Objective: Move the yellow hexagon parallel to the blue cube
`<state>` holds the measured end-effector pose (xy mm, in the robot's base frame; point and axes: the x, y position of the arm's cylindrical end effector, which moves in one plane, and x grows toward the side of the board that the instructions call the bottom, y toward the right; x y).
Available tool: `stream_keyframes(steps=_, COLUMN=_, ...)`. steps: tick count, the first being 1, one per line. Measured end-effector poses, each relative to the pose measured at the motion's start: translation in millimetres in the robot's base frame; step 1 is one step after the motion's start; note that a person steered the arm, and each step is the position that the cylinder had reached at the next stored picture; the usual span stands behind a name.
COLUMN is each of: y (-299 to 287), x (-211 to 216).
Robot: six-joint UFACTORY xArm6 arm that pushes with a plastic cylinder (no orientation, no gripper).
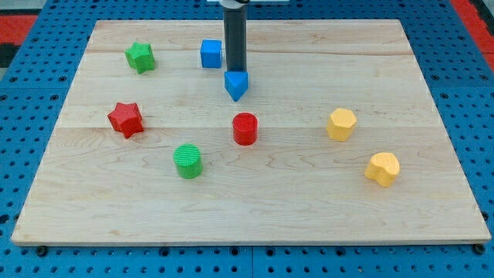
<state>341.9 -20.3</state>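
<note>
**Rod at the blue pair, yellow hexagon off to the right**

My end effector is a plain dark rod with no jaws to part or close; my tip (235, 72) sits just right of the blue cube (211, 53), touching the top of a blue pointed block (236, 85). The yellow hexagon (341, 123) lies on the pale wooden table (432, 93), well right of and below the blue cube.
</note>
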Motion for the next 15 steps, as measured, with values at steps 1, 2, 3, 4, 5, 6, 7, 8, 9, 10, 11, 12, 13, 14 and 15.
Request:
stream_keyframes(steps=1, y=30.1, x=34.9)
stream_keyframes(steps=2, y=54.7, x=37.3)
stream_keyframes(steps=3, y=66.5, x=71.1)
stream_keyframes(steps=4, y=114.3, x=99.8)
stream_keyframes(steps=5, y=85.9, x=104.4)
stream_keyframes(steps=6, y=90.1, x=122.5)
stream_keyframes(steps=7, y=110.2, x=140.5)
stream_keyframes(steps=8, y=148.9, x=132.1)
stream_keyframes(steps=9, y=134.2, x=113.3)
stream_keyframes(steps=10, y=114.8, x=61.4)
stream_keyframes(steps=11, y=141.6, x=82.3)
stream_keyframes(steps=12, y=111.7, x=127.5)
stream_keyframes(steps=13, y=152.5, x=146.6)
stream_keyframes(steps=14, y=165.0, x=139.4)
stream_keyframes(steps=15, y=166.9, x=119.2)
